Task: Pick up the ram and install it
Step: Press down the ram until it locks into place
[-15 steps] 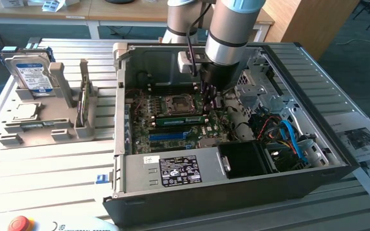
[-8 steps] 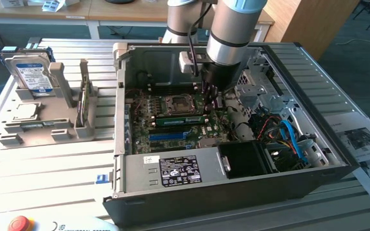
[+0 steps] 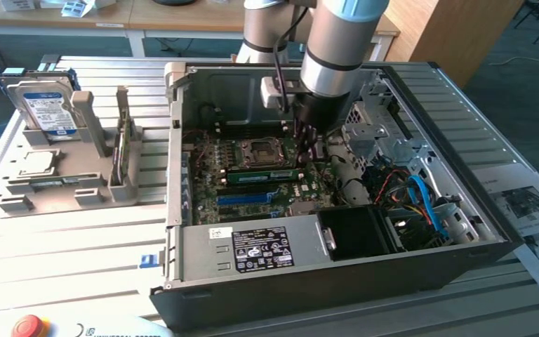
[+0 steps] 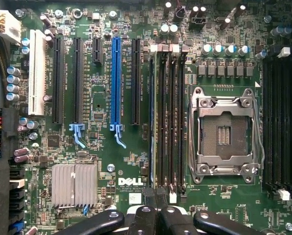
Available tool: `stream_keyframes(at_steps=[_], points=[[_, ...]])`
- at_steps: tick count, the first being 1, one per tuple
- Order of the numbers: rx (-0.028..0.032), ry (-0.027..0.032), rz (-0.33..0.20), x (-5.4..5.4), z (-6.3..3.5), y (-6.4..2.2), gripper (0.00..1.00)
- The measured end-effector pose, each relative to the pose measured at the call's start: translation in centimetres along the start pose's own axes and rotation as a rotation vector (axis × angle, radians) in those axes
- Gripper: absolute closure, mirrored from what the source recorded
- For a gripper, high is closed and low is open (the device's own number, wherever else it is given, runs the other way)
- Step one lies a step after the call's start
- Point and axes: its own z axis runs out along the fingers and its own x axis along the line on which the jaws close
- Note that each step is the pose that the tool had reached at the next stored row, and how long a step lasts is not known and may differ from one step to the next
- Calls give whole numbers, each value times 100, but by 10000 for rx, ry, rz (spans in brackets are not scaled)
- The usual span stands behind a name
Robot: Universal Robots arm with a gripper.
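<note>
The ram (image 3: 260, 175) is a long green stick standing on edge in a memory slot of the motherboard, just in front of the processor socket (image 3: 255, 151), inside the open computer case (image 3: 344, 281). In the wrist view the ram (image 4: 152, 122) appears edge-on as a thin line in the slot beside the blue expansion slot's side of the bank. My gripper (image 3: 309, 151) hangs over the ram's end toward the exterior view's right. Its black fingers (image 4: 145, 220) meet, shut, with the gripper (image 4: 155, 196) right at that end. I cannot tell whether they touch the stick.
A grey holder (image 3: 101, 182) outside the case, at the exterior view's left, carries a blue-labelled hard drive (image 3: 45, 105) and a small silver processor chip (image 3: 37, 163). The power supply (image 3: 250, 249), cables (image 3: 420, 196) and drive cage (image 3: 382, 133) crowd the case. A red stop button (image 3: 28, 326) sits in front.
</note>
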Motion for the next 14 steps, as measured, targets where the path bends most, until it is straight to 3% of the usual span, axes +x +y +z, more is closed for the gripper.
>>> stream_keyframes(at_steps=[14], points=[[7,-4,0,1,83,3,89]])
